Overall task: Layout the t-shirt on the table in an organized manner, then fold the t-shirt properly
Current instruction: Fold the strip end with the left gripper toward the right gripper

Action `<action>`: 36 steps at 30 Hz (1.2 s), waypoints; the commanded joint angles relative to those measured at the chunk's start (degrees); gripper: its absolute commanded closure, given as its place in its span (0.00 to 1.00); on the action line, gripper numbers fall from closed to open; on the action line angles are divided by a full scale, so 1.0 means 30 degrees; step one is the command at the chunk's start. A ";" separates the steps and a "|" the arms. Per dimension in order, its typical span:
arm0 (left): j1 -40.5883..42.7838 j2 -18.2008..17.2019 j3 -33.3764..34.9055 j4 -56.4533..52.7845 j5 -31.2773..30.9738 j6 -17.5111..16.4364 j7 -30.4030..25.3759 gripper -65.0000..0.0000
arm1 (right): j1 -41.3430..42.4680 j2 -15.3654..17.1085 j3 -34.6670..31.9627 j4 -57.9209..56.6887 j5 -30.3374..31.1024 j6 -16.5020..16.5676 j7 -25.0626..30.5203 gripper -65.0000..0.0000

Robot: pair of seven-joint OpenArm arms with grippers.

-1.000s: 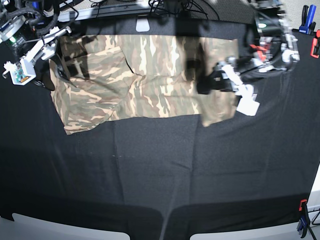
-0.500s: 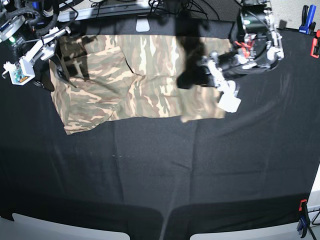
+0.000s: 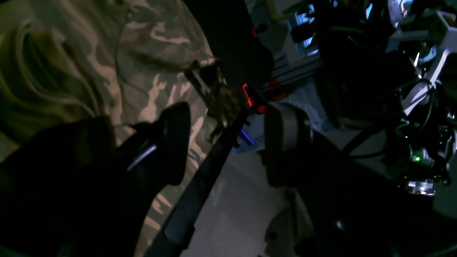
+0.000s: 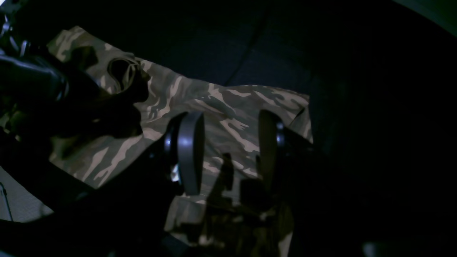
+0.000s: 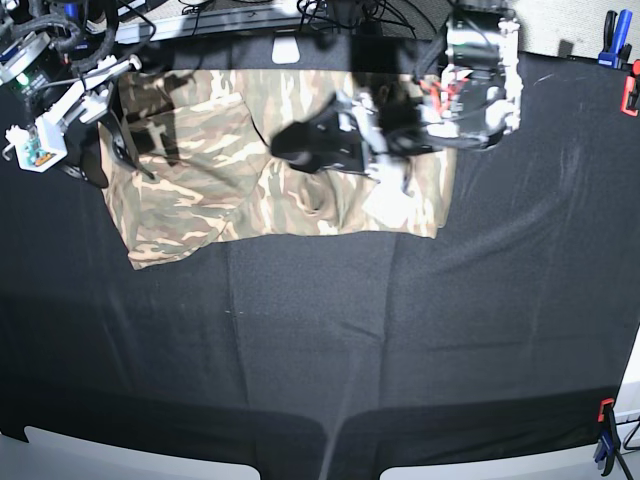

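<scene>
T-shirt [image 5: 200,190] flat on table [image 5: 400,330], under both empty, parted claws

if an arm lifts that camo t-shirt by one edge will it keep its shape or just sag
The t-shirt would probably sag: it already lies in soft wrinkles and folds. It looks thin and light, so it should lift easily. Pushed across the cloth-covered table, it would likely bunch rather than slide flat.

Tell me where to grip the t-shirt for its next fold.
Probably the t-shirt's lower left corner in the base view, reached from the bare table in front. That hem lies flat and free there, unlike the bunched middle under the left gripper.
</scene>
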 commanded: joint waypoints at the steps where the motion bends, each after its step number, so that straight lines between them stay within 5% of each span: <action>1: -0.0510 -0.0066 -0.0007 0.0313 -0.0590 -0.0138 -0.0029 0.52 | 0.0007 0.0160 0.0102 0.0335 0.0401 0.0099 0.0510 0.63; 8: -0.2492 -0.1960 -0.0007 0.1188 -0.0546 -0.0138 0.1472 0.52 | 0.0007 0.0168 0.0102 0.0335 0.0277 0.0099 0.0525 0.63; 16: -0.0153 -0.4175 0.0000 0.2674 0.1836 0.0874 0.1355 0.52 | 0.0007 0.0160 0.0102 0.0335 0.0284 0.0099 0.0525 0.63; 28: 0.1392 -0.2980 0.0058 0.2681 -0.4612 0.0204 0.1035 0.52 | 0.1129 0.0160 0.0102 0.0335 0.0430 0.0099 0.0503 0.63; 33: 0.1392 -0.2892 0.0051 0.2681 -0.4597 0.0204 0.1530 0.52 | 0.1326 0.0153 0.0102 0.0335 0.0270 0.0099 0.0306 0.31; 36: 0.1392 -0.2892 0.0051 0.2681 -0.4597 0.0204 0.1523 0.52 | 0.1450 0.0160 0.0102 0.0335 0.0270 0.0099 0.0226 0.28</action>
